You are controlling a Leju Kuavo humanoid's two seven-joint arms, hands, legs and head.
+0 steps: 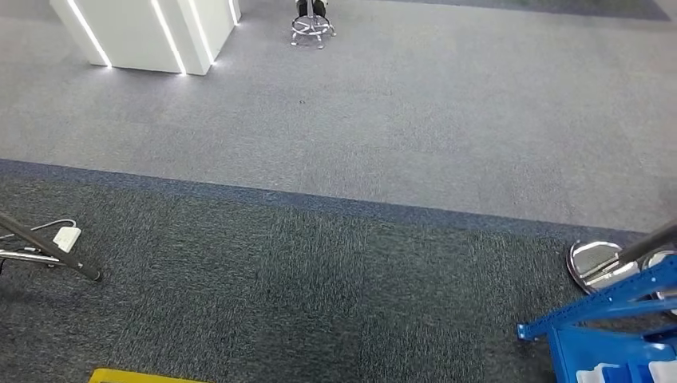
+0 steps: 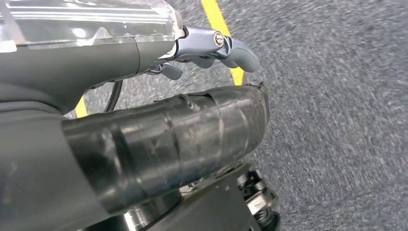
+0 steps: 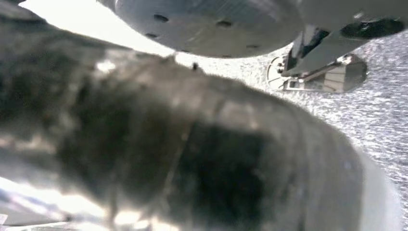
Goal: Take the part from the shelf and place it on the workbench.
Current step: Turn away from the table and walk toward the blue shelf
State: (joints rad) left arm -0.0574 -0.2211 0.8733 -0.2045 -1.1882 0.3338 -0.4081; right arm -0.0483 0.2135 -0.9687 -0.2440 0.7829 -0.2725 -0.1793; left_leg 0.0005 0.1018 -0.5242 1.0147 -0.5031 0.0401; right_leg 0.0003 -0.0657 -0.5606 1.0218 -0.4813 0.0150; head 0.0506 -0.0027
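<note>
A carpeted floor is seen from the head view, dark grey in the near part and lighter grey farther off, with a blue-grey band running between the two tones. At the far left a white block with lit strips stands on the light carpet, and near it, at the top middle, the chrome base of a stool is seen. At the left edge a dark tripod leg slants down to the carpet, with a white adapter and cable lying just beside it. A yellow strip is cut by the lower edge. At the lower right a blue metal shelf frame reaches into the picture, and a shiny round base lies just behind it. The part to be taken cannot be made out on the small visible corner of the shelf. In the left wrist view the left hand is seen above the dark carpet, its grey fingers stretched out with nothing seen between them; a yellow floor line passes behind it. In the right wrist view the right hand is a blurred dark mass close to the lens, and it cannot be told whether its fingers are apart or closed.
</note>
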